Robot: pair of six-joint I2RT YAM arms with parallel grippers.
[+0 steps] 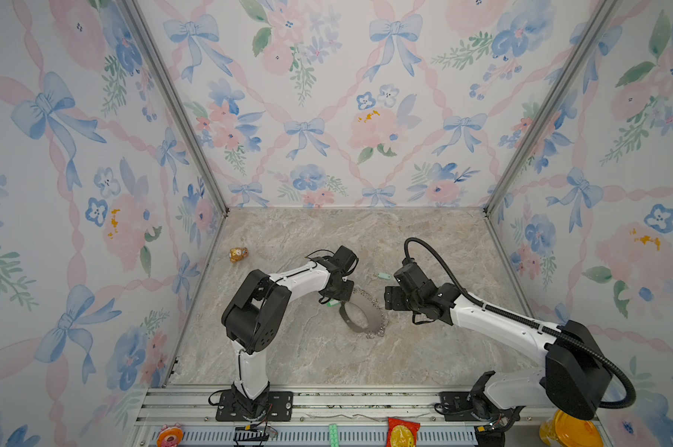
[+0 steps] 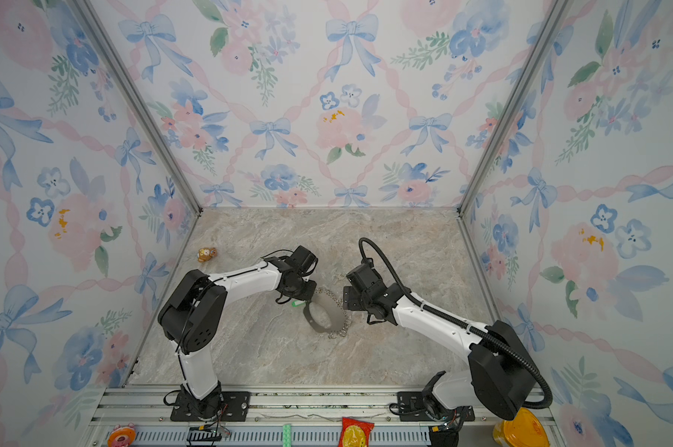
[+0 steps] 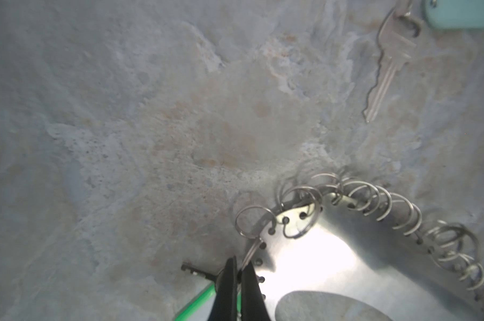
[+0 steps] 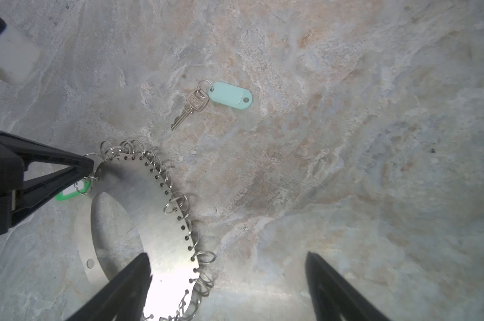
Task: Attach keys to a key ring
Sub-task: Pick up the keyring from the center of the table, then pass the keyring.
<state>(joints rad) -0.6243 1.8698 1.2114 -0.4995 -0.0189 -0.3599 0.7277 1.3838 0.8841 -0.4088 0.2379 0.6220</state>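
The key ring (image 1: 370,311) (image 2: 334,311), a flat grey metal hoop edged with small silver rings, lies mid-table. My left gripper (image 3: 238,273) (image 1: 344,300) is shut on a thin silver ring at the hoop's edge (image 3: 346,250). The bright green key (image 3: 199,300) (image 4: 68,194) lies right under those fingers; I cannot tell whether the pinched ring is its own. The mint-tagged key (image 4: 229,96) (image 1: 383,276) lies loose on the table behind the hoop. My right gripper (image 4: 227,258) (image 1: 388,302) hovers open over the hoop's right edge (image 4: 140,194), holding nothing.
An orange-brown bear figurine (image 1: 238,254) lies at the back left by the wall. Floral walls close in three sides. On the front rail sit a red packet (image 1: 402,431), a yellow object (image 1: 571,429) and an orange and pink toy (image 1: 169,435).
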